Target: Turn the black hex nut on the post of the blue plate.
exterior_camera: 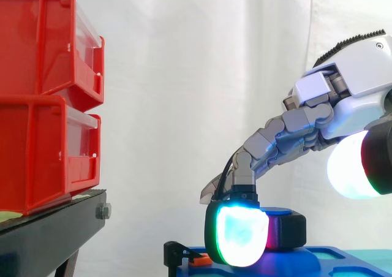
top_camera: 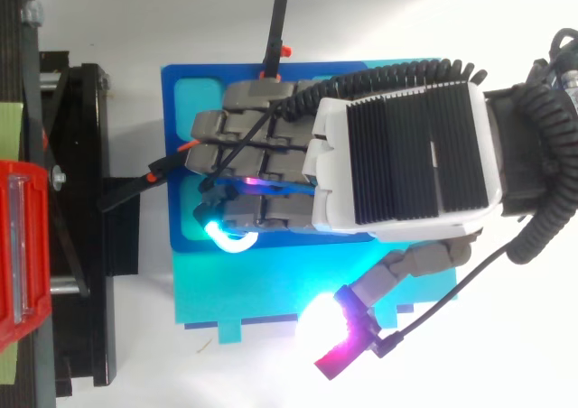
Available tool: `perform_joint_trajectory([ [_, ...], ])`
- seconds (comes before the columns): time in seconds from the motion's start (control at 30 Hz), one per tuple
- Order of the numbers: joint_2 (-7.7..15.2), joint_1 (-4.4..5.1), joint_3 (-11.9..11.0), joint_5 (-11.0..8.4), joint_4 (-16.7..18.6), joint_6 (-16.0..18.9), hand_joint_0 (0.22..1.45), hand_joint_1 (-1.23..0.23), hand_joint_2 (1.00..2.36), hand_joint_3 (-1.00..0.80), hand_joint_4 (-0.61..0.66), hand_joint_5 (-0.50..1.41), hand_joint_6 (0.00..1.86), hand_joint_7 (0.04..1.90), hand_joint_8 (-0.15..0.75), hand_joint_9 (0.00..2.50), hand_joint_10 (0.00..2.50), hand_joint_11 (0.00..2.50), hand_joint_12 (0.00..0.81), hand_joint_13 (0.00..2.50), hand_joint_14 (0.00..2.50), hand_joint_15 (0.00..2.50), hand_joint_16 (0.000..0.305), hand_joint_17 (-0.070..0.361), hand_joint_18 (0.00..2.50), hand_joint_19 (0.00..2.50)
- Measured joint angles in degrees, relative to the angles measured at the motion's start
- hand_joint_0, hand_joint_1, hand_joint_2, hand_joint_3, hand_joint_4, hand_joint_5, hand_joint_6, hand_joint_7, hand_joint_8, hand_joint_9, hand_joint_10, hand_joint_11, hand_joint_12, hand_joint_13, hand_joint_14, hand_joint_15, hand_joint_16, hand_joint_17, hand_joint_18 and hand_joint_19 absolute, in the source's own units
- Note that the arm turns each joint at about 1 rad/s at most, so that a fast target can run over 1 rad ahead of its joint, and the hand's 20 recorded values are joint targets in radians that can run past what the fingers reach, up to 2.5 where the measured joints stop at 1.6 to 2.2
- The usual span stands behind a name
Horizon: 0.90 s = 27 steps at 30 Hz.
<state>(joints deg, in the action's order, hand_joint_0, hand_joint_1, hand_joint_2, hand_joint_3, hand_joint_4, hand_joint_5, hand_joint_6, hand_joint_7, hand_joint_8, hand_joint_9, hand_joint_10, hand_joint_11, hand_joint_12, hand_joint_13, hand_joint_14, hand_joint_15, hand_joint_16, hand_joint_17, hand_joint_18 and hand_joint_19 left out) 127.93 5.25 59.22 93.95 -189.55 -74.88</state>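
The black hex nut (exterior_camera: 286, 229) stands on the blue plate (exterior_camera: 343, 258), low in the side view. My hand (exterior_camera: 306, 127) reaches down from the right, its fingers curled over the nut. One glowing cyan pad (exterior_camera: 241, 235) hangs by the nut's near left side, and a magenta glow shows behind it. The thumb (exterior_camera: 350, 166) glows white and stays off to the right, apart from the nut. From above, my hand (top_camera: 397, 155) covers the middle of the blue plate (top_camera: 181, 110) and hides the nut.
Two stacked red bins (exterior_camera: 43, 93) sit on a black stand (exterior_camera: 49, 231) at the left. A small black clip with an orange piece (exterior_camera: 182, 254) stands at the plate's left edge. A teal base (top_camera: 244, 291) lies under the blue plate.
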Motion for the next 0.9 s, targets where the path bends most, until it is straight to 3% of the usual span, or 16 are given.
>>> perform_joint_trajectory([
  [0.43, 0.0, -1.19, 0.0, 2.22, 0.4, -3.3, 0.41, -0.36, 1.00, -0.50, 0.07, -0.21, 0.50, 0.61, 0.206, 0.15, 0.00, 0.00, 0.377, 0.00, 0.00, 0.07, 0.059, 0.133, 0.00, 0.27],
  [0.63, 0.0, -1.23, 0.0, 2.40, 1.4, -5.7, 0.40, -0.33, 1.00, -0.50, 0.06, -0.22, 0.50, 0.59, 0.193, 0.12, 0.00, 0.00, 0.376, 0.00, 0.00, 0.06, 0.058, 0.130, 0.00, 0.27],
  [0.9, 0.0, -0.96, 0.0, 4.29, 1.6, -10.2, 0.41, -0.31, 1.00, -0.50, 0.06, -0.22, 0.50, 0.58, 0.188, 0.11, 0.00, 0.00, 0.373, 0.00, 0.00, 0.06, 0.057, 0.128, 0.00, 0.27],
])
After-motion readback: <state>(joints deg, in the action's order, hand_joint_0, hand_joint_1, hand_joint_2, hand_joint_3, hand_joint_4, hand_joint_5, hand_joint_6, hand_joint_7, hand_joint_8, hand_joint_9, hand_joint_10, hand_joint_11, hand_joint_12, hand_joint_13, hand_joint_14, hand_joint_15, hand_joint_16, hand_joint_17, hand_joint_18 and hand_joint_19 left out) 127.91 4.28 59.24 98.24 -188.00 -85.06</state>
